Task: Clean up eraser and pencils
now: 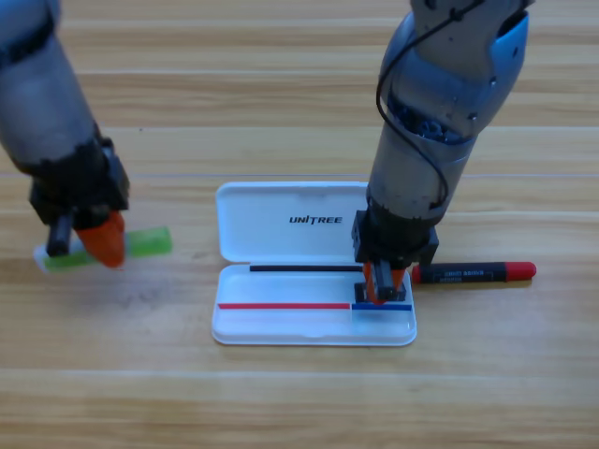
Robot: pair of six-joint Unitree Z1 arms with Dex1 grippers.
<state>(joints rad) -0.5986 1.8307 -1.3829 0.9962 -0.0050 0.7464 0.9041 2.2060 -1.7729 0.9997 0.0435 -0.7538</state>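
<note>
High view, the only one there is. The white case (281,234) lies open in the middle of the worktop (299,393), lid flipped back and tray toward the viewer.

The right tool (381,285) points straight down into the right end of the tray. Its orange tips sit close together, clenched on the eraser. The eraser's dark ends show on either side of those tips.

The red pencil (477,272) lies flat on the worktop just beside the case's right edge, running left to right, its inner end near the right tool.

The left tool (101,238) is over on the left, right on top of the green pencil (112,249), which is almost level with a slight tilt. Only the stick's ends poke out on either side. That tool is gripping the pencil.

On handling: both pencils look light, stiff and smooth, and being round they'll likely roll if nudged. Best bet is probably pinching them across the middle of the barrel so they stay balanced. The eraser would be small and a bit grippy, easy to squeeze but easy to miss.
</note>
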